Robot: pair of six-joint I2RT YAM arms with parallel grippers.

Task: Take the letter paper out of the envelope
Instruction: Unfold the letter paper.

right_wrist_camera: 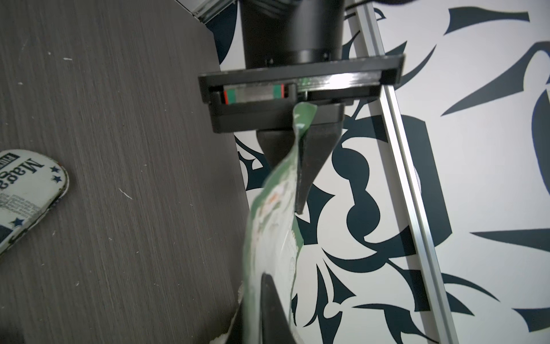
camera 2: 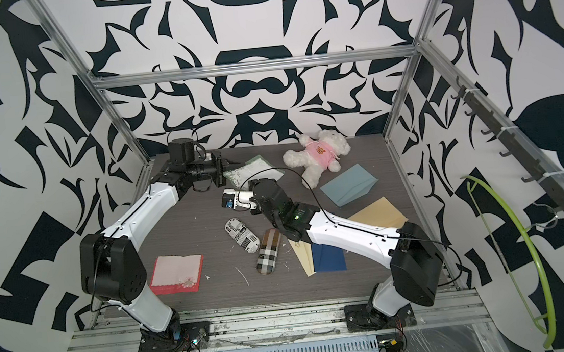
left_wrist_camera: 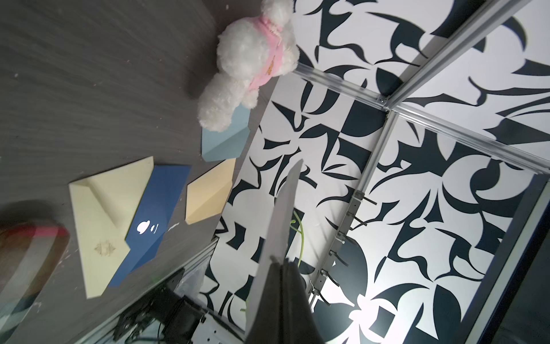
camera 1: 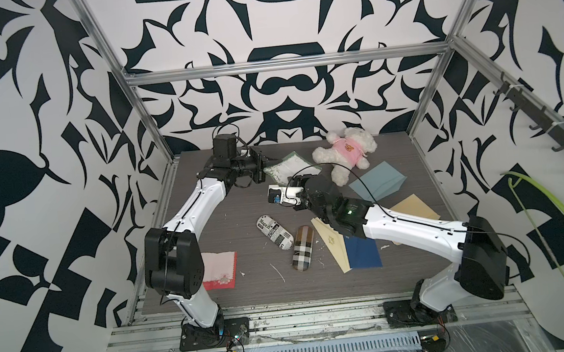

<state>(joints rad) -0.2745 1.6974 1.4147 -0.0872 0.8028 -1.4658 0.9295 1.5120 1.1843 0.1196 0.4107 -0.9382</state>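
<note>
Top views first. I had the green-edged envelope [camera 1: 287,169] [camera 2: 250,171] toward the back of the table [camera 1: 228,224], just beside the teddy bear [camera 1: 345,153]. The left gripper [camera 1: 268,164] [camera 2: 230,165] was pinched tight on its corner. The right gripper [camera 1: 301,178] [camera 2: 260,182] sat at the envelope's near edge, and from up there I couldn't tell how its jaws stood.

Over to the left wrist view. The envelope [left_wrist_camera: 287,208] showed edge-on, a grey strip running out from between the closed fingers [left_wrist_camera: 288,303]. Beyond it on the table lay a cream envelope [left_wrist_camera: 101,214] with a navy envelope [left_wrist_camera: 154,214] overlapping it. There was a tan envelope [left_wrist_camera: 208,193] too, and a pale blue envelope [left_wrist_camera: 223,143] partly hidden by the bear's leg.

Right wrist view. The left gripper [right_wrist_camera: 297,181] faced me, jaws clamped on the green corner. The envelope [right_wrist_camera: 273,238] curved down toward my own side, where one dark finger [right_wrist_camera: 269,300] lay against it. The other finger was hidden, so I couldn't tell whether the right gripper had a hold. A printed glasses case [right_wrist_camera: 26,193] lay at the frame's edge. I couldn't make out the letter paper apart from the envelope in any view.
</note>
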